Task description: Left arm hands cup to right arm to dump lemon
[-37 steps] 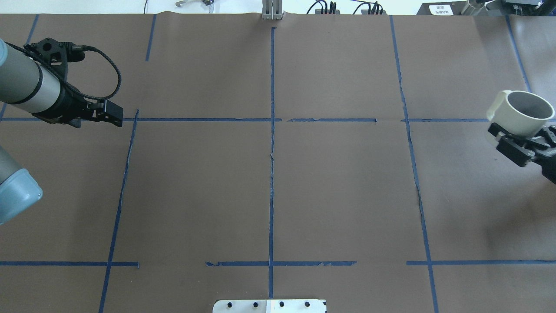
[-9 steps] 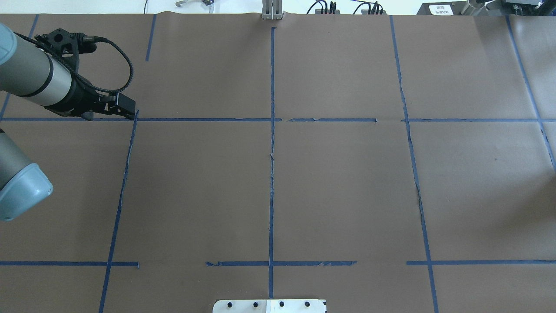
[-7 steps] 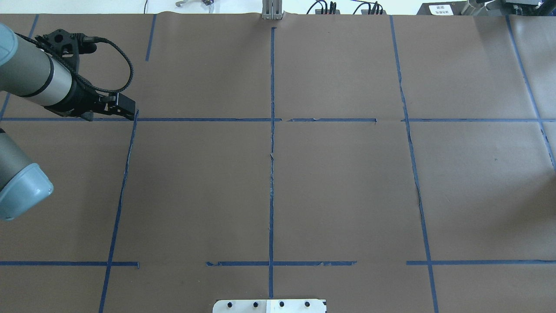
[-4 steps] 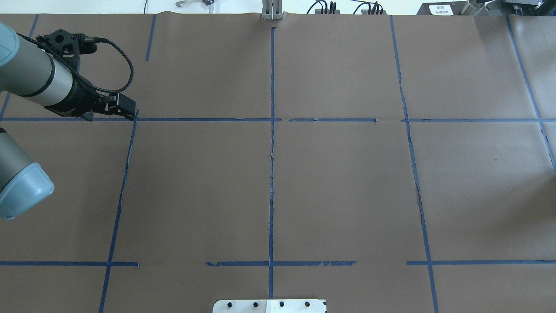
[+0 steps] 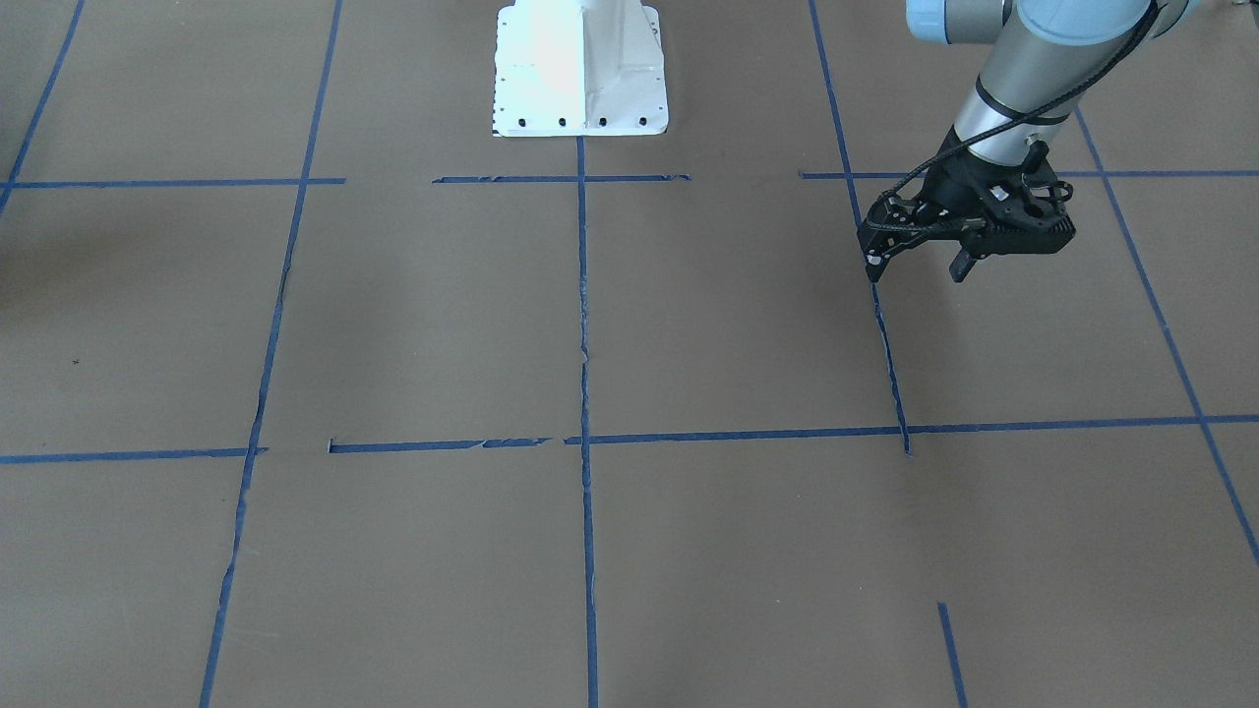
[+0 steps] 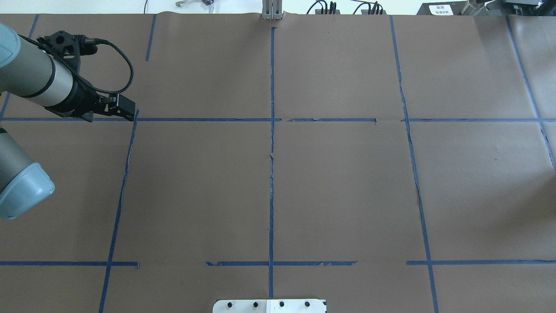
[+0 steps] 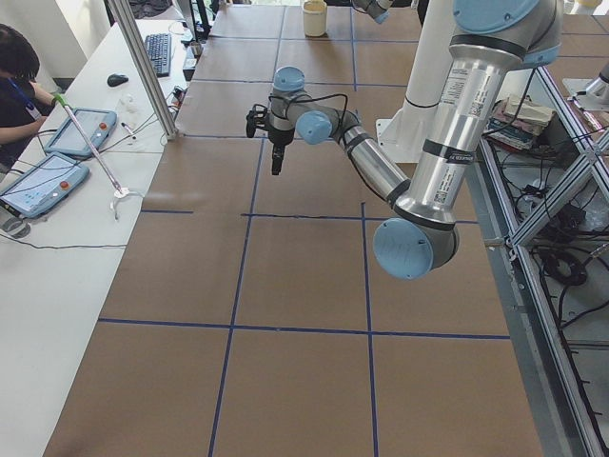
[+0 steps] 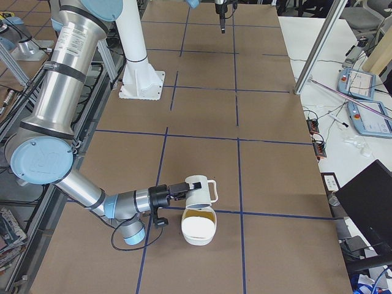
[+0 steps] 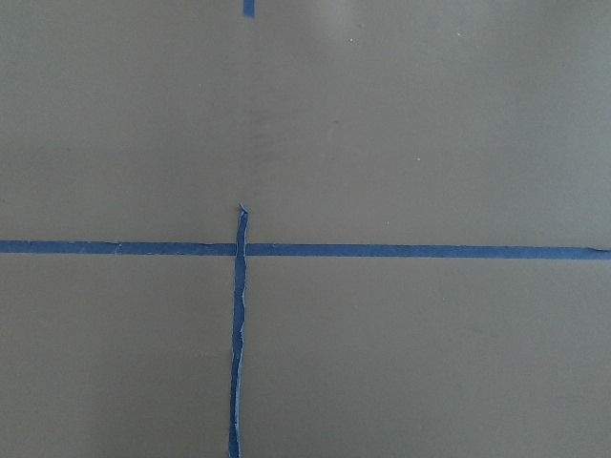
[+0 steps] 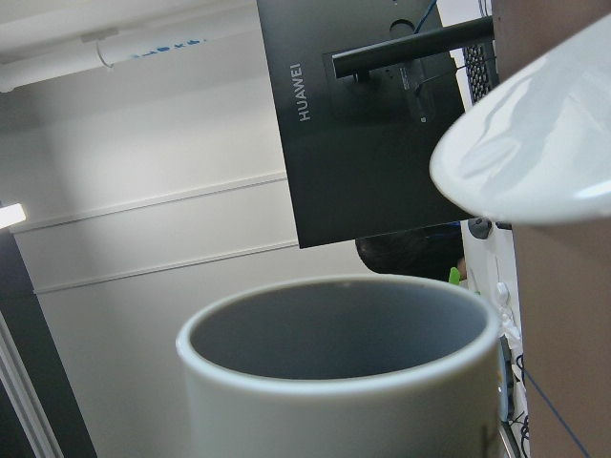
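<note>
My left gripper [image 5: 917,267] is open and empty, fingers pointing down, above a blue tape crossing; it also shows in the overhead view [image 6: 129,111] at the left. The white cup [image 8: 199,190] lies tipped on its side at the tip of my right gripper [image 8: 179,189], mouth over a white bowl [image 8: 198,228]. I cannot tell from this side view whether the right gripper is shut. In the right wrist view the cup's grey inside [image 10: 339,329] looks empty. Something yellowish [image 8: 199,214] shows in the bowl; I cannot tell if it is the lemon.
The table is covered in brown paper with blue tape lines [image 6: 271,152]. The white robot base [image 5: 580,69] stands at its near edge. A person [image 7: 14,86] with tablets [image 7: 57,157] sits at a side desk. A black monitor [image 8: 367,202] stands beside the bowl's end.
The right gripper with the cup has left the overhead view's right edge since 5.2 s ago. The left gripper shifted slightly right and has stayed still over the last second.
</note>
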`<act>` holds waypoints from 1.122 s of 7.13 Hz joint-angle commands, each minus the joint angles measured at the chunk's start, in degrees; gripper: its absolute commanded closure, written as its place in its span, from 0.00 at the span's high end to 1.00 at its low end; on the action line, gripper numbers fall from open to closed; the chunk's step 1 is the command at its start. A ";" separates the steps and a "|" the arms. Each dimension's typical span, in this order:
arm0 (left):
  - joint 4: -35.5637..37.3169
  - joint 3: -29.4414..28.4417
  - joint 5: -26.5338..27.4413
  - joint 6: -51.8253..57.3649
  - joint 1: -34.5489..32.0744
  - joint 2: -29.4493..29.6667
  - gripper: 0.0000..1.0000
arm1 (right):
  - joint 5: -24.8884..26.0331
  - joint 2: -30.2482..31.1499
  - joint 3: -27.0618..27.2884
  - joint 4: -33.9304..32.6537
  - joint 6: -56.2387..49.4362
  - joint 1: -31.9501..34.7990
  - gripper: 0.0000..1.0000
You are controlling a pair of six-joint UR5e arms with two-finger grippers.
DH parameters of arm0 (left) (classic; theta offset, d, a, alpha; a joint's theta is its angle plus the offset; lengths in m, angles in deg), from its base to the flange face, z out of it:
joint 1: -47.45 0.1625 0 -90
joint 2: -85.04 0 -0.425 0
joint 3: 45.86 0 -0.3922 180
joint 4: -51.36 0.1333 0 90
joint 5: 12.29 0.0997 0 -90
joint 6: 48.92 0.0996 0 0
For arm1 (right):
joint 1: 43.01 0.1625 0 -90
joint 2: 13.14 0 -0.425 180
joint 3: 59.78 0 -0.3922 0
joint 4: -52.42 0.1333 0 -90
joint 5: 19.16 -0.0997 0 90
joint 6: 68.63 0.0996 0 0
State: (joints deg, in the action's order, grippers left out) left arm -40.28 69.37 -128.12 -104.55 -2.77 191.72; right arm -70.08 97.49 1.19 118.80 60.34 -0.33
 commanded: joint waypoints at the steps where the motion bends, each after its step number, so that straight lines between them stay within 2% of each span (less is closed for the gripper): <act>1: -0.03 -0.01 0.00 -0.09 0.03 -0.16 1.00 | -12.72 -0.23 2.13 -5.68 -12.46 10.16 0.12; 2: -0.12 -0.01 -0.09 -0.27 0.03 -0.42 1.00 | -17.42 0.46 6.84 -11.21 -16.51 13.27 0.12; 4: -0.12 -0.01 -0.18 -0.53 0.03 -0.60 1.00 | -19.82 -0.06 12.75 -21.76 -27.14 14.71 0.12; 5: -0.12 0.08 -0.35 -1.05 0.03 -0.51 1.00 | -22.79 -0.33 16.08 -26.86 -30.93 15.32 0.10; 6: -0.12 0.08 -0.79 -0.80 0.03 -0.25 1.00 | -26.83 -0.33 21.25 -33.44 -36.10 16.28 0.03; 8: -0.21 0.51 -0.88 -0.36 0.21 0.02 1.00 | -31.94 -1.11 35.46 -48.27 -45.16 17.52 0.04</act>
State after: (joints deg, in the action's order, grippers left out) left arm -40.46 69.59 -128.92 -105.09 -2.64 191.69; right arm -98.69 96.88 27.99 79.90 20.63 16.27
